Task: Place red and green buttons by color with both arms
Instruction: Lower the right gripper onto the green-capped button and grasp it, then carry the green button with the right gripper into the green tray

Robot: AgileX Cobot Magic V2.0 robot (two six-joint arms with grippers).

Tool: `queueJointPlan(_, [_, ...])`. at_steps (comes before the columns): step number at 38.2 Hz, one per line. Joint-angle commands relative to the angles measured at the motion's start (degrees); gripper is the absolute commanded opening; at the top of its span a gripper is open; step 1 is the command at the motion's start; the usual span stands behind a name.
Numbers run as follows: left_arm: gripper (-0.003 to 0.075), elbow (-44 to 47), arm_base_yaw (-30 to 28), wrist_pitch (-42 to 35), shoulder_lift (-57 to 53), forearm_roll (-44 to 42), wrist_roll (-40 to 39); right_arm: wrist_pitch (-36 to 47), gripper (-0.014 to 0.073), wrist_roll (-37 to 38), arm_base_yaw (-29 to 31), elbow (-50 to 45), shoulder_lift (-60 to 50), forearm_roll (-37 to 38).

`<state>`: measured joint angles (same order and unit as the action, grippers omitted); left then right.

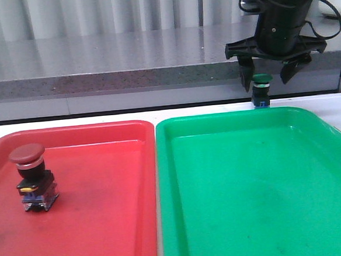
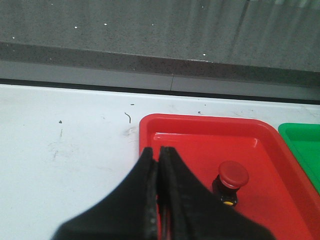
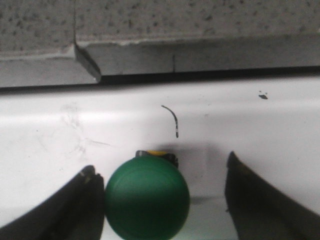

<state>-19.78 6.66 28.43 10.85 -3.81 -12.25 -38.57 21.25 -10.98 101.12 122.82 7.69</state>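
Observation:
The red button (image 1: 31,177) stands upright in the red tray (image 1: 107,226), near its left side; it also shows in the left wrist view (image 2: 233,176). The green button (image 1: 262,90) stands on the white table just behind the green tray (image 1: 252,204). My right gripper (image 1: 268,74) is open and hangs around the green button's cap. In the right wrist view the green cap (image 3: 147,198) lies between the fingers, against one finger (image 3: 82,202), with a gap to the other. My left gripper (image 2: 159,157) is shut and empty, over the red tray's edge.
A grey stone ledge (image 1: 107,62) runs along the back of the white table (image 1: 99,116). The two trays sit side by side at the front. The green tray's floor holds nothing.

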Motion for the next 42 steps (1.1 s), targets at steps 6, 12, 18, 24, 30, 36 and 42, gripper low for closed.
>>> queueJointPlan(6, [-0.0020,-1.51,0.00,-4.58,0.45,0.31,-0.59,1.49,0.0169,0.13,-0.06,2.15,-4.14,0.40])
queueJointPlan(12, [-0.0020,-1.51,0.00,-4.58,0.45,0.31,-0.59,1.15,0.0085,0.08,-0.06,2.15,-6.00,0.40])
queueJointPlan(18, [-0.0020,-1.51,0.00,-4.58,0.45,0.31,-0.59,-0.59,0.0085,-0.58,-0.18,2.15,-10.40,0.45])
queueJointPlan(24, [-0.0020,-1.51,0.00,-4.58,0.45,0.31,-0.59,-1.78,0.0085,-1.00,-1.95,-0.61,-15.82,1.36])
queueJointPlan(30, [-0.0020,-1.51,0.00,-4.58,0.45,0.31,-0.59,0.56,0.0085,-1.00,-5.33,-11.10,-23.28,1.50])
queueJointPlan(36, [-0.0020,-1.51,0.00,-4.58,0.45,0.31,-0.59,6.48,0.0086,-1.00,-10.41,-25.69,-31.96,1.50])
queueJointPlan(42, [-0.0020,-1.51,0.00,-4.58,0.45,0.31,-0.59,12.18,0.0086,-1.00,-14.61,-38.64,-37.32,1.50])
